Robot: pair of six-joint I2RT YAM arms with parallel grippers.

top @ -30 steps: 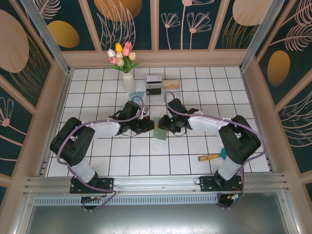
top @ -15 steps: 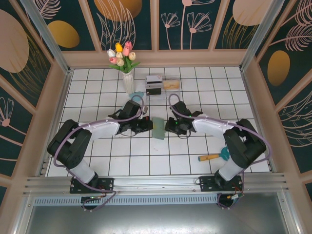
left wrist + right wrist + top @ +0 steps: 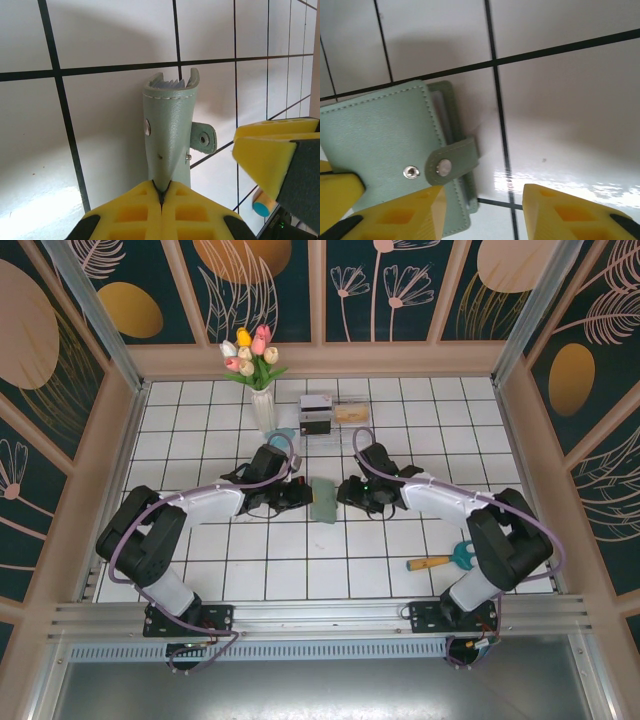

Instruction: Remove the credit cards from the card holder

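The sage-green card holder (image 3: 325,502) is held over the white tiles between my two grippers. My left gripper (image 3: 161,192) is shut on its near end, pinching the cover (image 3: 170,135). Its snap strap (image 3: 451,162) is unfastened and hangs loose beside the metal stud (image 3: 410,172). Blue-grey inner edges (image 3: 170,83) show at the far end; I cannot tell whether they are credit cards or slots. My right gripper (image 3: 482,210) is open just right of the holder (image 3: 380,140), with the strap close to its left finger (image 3: 410,215). From above, the right gripper (image 3: 347,494) stands apart from the holder.
A vase of tulips (image 3: 262,405) and a clear compartment box (image 3: 335,418) stand behind the grippers. A wooden-handled tool with a teal end (image 3: 440,560) lies at the front right by the right arm.
My right gripper has drawn back to the right, off the card holder, and opened wider. The left gripper keeps its grip in the same place.
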